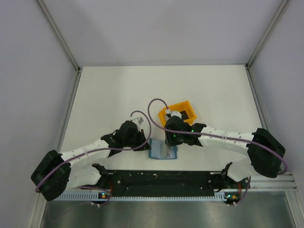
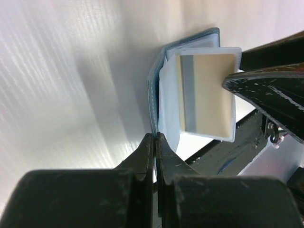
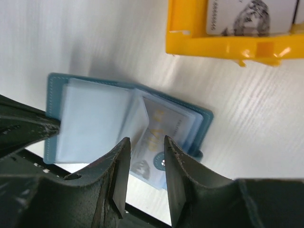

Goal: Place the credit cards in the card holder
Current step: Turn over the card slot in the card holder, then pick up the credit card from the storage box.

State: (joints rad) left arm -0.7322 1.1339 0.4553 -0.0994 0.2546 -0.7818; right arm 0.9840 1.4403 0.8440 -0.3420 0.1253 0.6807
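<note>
Two grippers meet over the open teal card holder (image 3: 203, 116), which lies flat on the white table (image 1: 109, 95) just in front of the black base rail (image 1: 161, 179), near the middle of the near edge. The left gripper (image 2: 155, 140) is pinched tight on the teal edge of the holder's cover, at the holder's left side. The right gripper (image 3: 145, 142) hangs over the holder's right half with its fingers a narrow gap apart. A credit card (image 2: 209, 90) sits tilted between them, its beige back and grey stripe facing the left wrist camera. One right finger touches the card's edge, but I cannot tell whether the card is truly clamped. Just beyond the holder stands an orange tray (image 3: 213, 45) with another printed card (image 3: 251, 16) inside. The table has a faint wood-grain sheen and is enclosed by plain pale grey walls (image 1: 166, 28), with aluminium posts (image 1: 59, 35) in the corners.
</note>
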